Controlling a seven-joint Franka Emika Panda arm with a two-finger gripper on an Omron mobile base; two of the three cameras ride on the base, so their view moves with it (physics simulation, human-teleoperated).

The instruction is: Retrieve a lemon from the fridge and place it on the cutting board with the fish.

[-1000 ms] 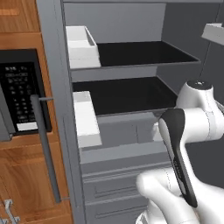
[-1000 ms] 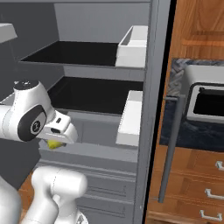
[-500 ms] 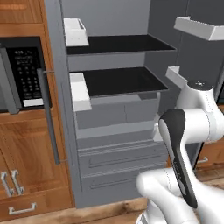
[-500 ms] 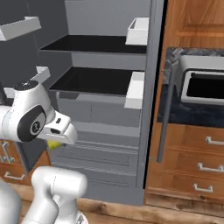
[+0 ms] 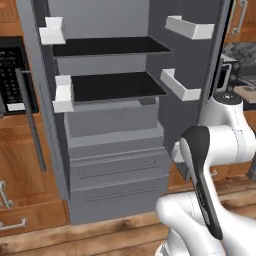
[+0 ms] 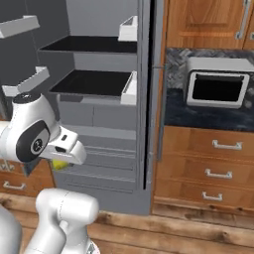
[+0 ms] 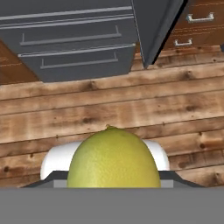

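A: Where is the lemon (image 7: 113, 158)?

B: Clamped in the gripper (image 6: 61, 161), low centre of the hand view (wooden floor beneath).

A: And the fridge (image 7: 78, 39)?

B: At twelve o'clock, doors open, drawers shut.

The lemon (image 7: 113, 158) sat right at the claw in the hand view, its lower part cut off at the bottom, and it hid the fingertips, so how the jaws stood could not be read there. In the right base view the claw (image 6: 61, 163) lay tucked under the white wrist, only a sliver of the lemon (image 6: 60, 164) peeping out below. Beyond the claw, the fridge (image 5: 115, 145) ran off the top edge of the left base view.
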